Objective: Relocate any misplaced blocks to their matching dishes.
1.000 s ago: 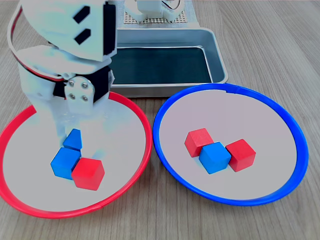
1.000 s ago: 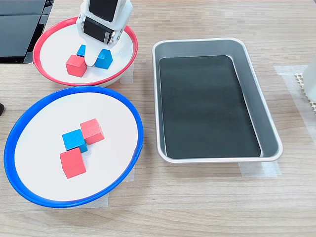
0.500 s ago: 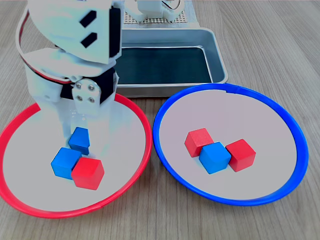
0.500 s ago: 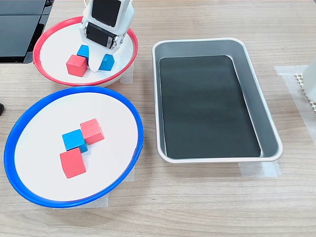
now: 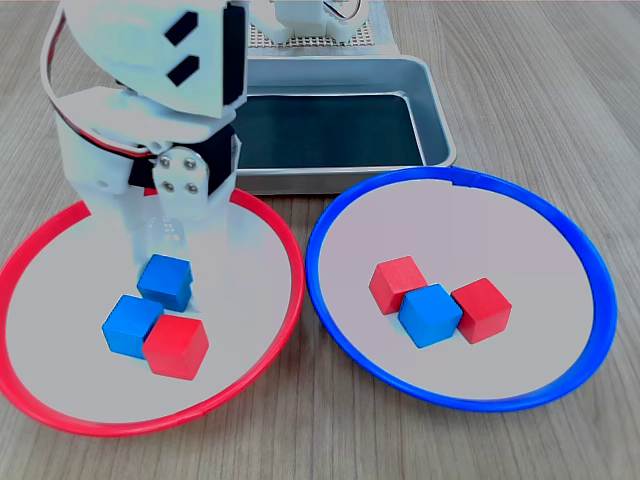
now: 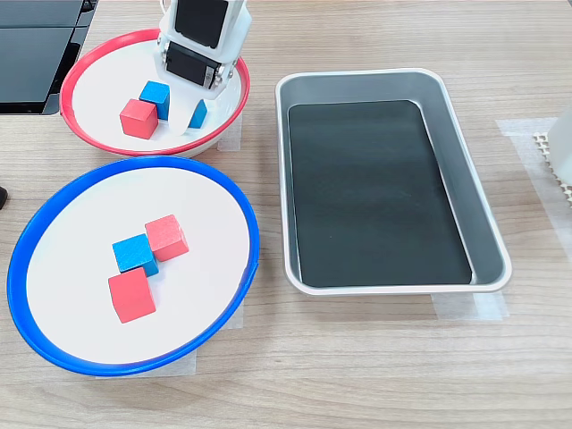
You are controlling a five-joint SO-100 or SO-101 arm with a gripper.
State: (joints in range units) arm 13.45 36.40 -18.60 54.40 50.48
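1. A blue-rimmed dish [image 6: 234, 201] is being seen nearest the camera in the second exterior view. It is holding a blue cube [image 6: 134, 254] touching two red cubes [image 6: 166, 237], the second [image 6: 131, 295] lying nearer the camera.
2. A grey metal tray [image 6: 460, 192] is being shown at the second exterior view's right, standing beside both dishes.
3. A red-rimmed dish [image 6: 89, 54] is being seen farther back. In it a red cube [image 6: 138, 118] is touching a blue cube [image 6: 155, 95]; another blue cube [image 5: 165, 281] is being shown just behind them in the first exterior view.
4. The gripper [image 5: 165, 245] is being held above that third cube; how far the jaws are parted cannot be told, and no grasp is being shown.
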